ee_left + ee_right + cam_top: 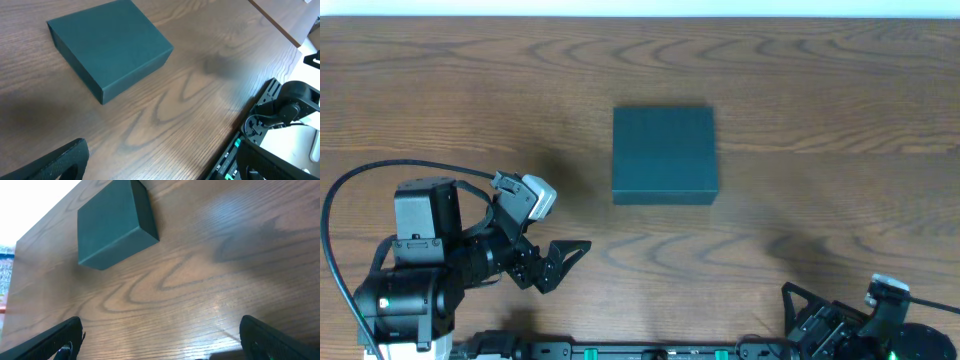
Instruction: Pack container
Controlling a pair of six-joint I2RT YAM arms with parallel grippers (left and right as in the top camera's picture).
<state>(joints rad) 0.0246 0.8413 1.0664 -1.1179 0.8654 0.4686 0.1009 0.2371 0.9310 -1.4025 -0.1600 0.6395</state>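
Bases of the two arms sit at the near edge of the wood-grain counter (840,90), the left arm (415,270) at the near-left corner and the right arm (865,320) at the near-right, partly cut off by the frame. A black cable (345,195) loops out from the left arm and back toward its wrist. The left end effector (567,264) points toward the middle of the counter. From overhead its two dark fingers stand apart in a V, empty. Its own wrist camera catches both fingers, one at the bottom-left corner and one at the bottom right. The right end effector (161,325) is spread wide as well: its wrist view shows one finger (55,340) at the far left edge and the other at the far right, with only wood grain between them. Farther out, near the middle of the counter and a little toward its far side, lies the container (664,155), a dark teal-green matte square box resting flat with its lid shut and flush. It lies well apart from both end effectors, ahead and to the right of the left one, ahead and to the left of the right one. In the left wrist view it sits cornerwise, two of its side walls showing below the flat top. Beyond the container the counter runs on to its far edge, where a pale strip (640,8) shows.
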